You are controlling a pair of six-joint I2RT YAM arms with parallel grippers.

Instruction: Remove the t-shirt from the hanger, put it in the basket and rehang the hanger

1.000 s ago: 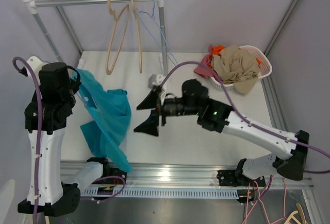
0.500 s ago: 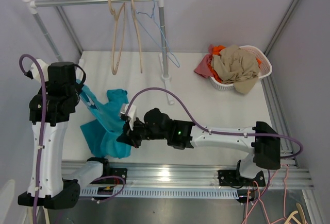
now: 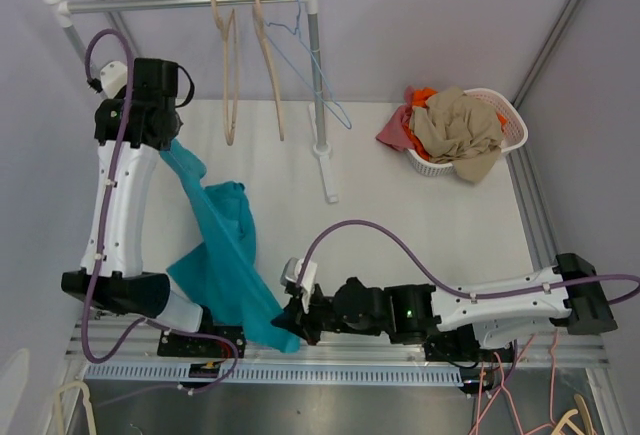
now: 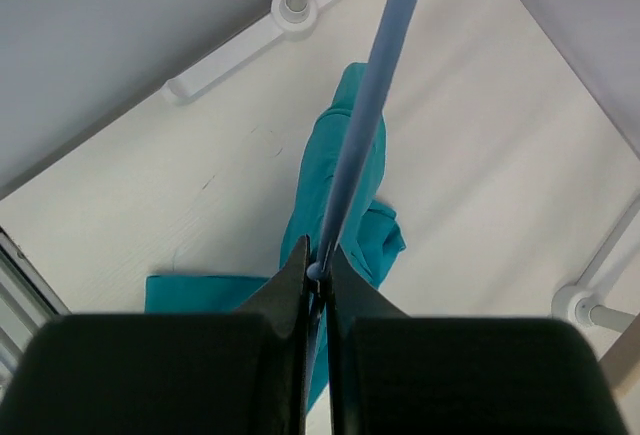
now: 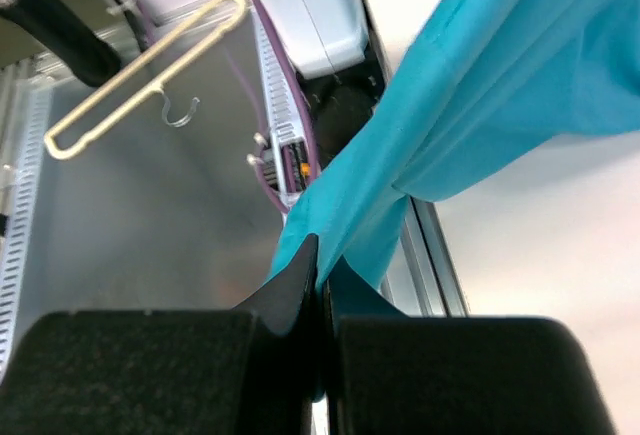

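Observation:
A teal t-shirt (image 3: 225,255) hangs stretched in a long diagonal from the back left down to the table's near edge. My left gripper (image 3: 168,138) is raised at the back left and shut on the light-blue hanger (image 4: 365,125), whose bar runs up from the jaws to a bare, free tip; the left gripper (image 4: 318,270) pinches the hanger's middle. My right gripper (image 3: 287,321) is low by the front rail, shut on the t-shirt's lower edge. In the right wrist view the cloth (image 5: 480,85) runs taut from the right gripper (image 5: 322,260).
A clothes rack (image 3: 318,75) at the back holds two wooden hangers (image 3: 228,65) and a blue wire hanger (image 3: 300,45). A white basket (image 3: 512,125) heaped with clothes stands at the back right. The metal rail (image 3: 400,340) runs along the near edge. A wooden hanger (image 5: 140,65) lies on the floor below.
My right arm swung from the table's middle to the near edge, shut on the t-shirt's hem and drew it forward. My left arm sank a little and moved back with the hanger, stretching the cloth.

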